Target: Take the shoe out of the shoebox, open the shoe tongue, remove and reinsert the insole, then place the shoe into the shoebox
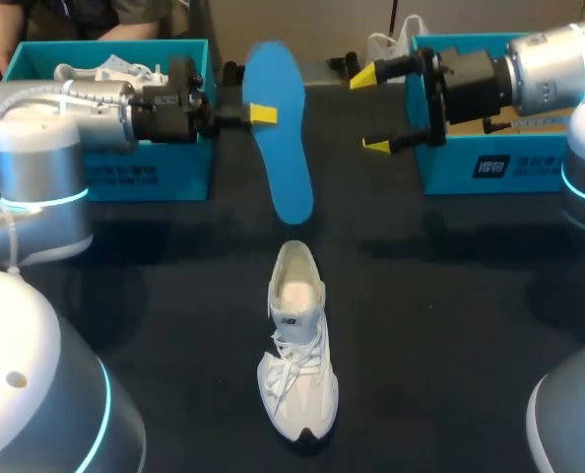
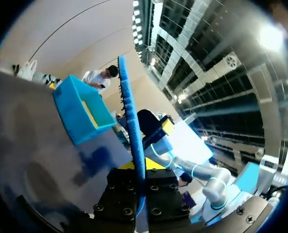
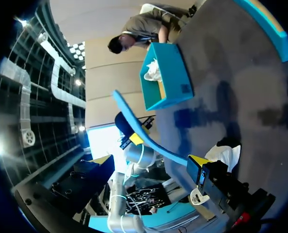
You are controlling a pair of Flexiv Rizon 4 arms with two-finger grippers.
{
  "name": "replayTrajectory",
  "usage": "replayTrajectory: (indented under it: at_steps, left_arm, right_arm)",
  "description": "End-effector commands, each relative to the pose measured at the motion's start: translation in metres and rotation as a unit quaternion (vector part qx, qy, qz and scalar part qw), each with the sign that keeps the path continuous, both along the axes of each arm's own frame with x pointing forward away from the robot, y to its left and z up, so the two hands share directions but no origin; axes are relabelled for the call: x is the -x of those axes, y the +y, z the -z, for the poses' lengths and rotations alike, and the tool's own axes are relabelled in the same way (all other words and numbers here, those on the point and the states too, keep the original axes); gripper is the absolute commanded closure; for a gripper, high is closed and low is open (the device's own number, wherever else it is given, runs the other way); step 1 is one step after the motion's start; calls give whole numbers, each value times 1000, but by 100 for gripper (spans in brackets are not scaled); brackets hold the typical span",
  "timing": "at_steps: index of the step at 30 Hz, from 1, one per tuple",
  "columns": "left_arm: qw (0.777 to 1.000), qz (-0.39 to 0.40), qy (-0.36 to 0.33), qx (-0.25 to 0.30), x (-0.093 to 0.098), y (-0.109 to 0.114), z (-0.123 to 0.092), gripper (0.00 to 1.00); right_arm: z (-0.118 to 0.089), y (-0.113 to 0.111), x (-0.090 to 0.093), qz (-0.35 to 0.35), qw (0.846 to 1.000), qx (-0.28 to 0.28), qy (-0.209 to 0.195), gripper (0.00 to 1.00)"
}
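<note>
Dark tabletop (image 1: pixel 450 325), two-arm station; status entry for you.

- Item: white shoe (image 1: pixel 298 345). It stood out of the box, upright on the table, well apart from both claws on the robot's side of them, with its mouth toward them and its laces loose. Taking it out counted as done. The tongue appeared pulled open, though that was hard to confirm.
- Item: blue insole (image 1: pixel 278 128). It was out of the shoe and in the air, clamped edge-on between the fingers of your left claw (image 1: pixel 258 113). Most of its length hung past the tips toward the shoe.
- Item: right claw (image 1: pixel 371 111). Its fingers were apart and held nothing, just beside the insole and facing the left claw.
- Item: first shoebox (image 1: pixel 145 177) sat behind the left claw with white contents inside. The second shoebox (image 1: pixel 489 168) sat behind the right claw.
- Outstanding, by my judgement: you had yet to reinsert the insole and then return the shoe to a shoebox.
</note>
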State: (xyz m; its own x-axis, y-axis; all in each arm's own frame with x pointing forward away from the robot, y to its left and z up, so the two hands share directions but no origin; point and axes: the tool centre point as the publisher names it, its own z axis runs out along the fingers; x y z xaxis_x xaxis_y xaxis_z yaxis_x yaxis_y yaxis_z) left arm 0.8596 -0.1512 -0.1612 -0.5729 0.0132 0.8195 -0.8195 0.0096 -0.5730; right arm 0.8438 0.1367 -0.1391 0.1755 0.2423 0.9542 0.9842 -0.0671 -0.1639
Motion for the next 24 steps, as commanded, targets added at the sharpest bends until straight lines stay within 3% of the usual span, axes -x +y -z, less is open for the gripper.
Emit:
replayTrajectory:
  at_steps: [1, 6, 10, 11, 12, 21, 24]
  left_arm:
    - [973, -39, -228, 13, 12, 7, -11, 100]
    - [887, -55, -458, -16, 15, 11, -19, 100]
    - [780, -77, -620, -32, 13, 16, -20, 100]
    - [763, -101, -637, -44, 8, 16, -20, 100]
    - [778, -120, -615, -39, 3, 17, -22, 100]
    - [778, -120, -615, -39, 3, 17, -22, 100]
    - [744, -119, -655, -58, 6, 17, -16, 100]
  right_arm:
    - [2, 0, 2, 0, 1000, -7, -6, 0]
    - [2, 0, 1, -7, 1000, -22, -20, 0]
    - [2, 0, 1, -7, 1000, -22, -20, 0]
    - [2, 0, 1, -7, 1000, -22, -20, 0]
    - [2, 0, 1, -7, 1000, -22, -20, 0]
    - [2, 0, 1, -7, 1000, -22, -20, 0]
    - [2, 0, 1, -7, 1000, -22, -20, 0]
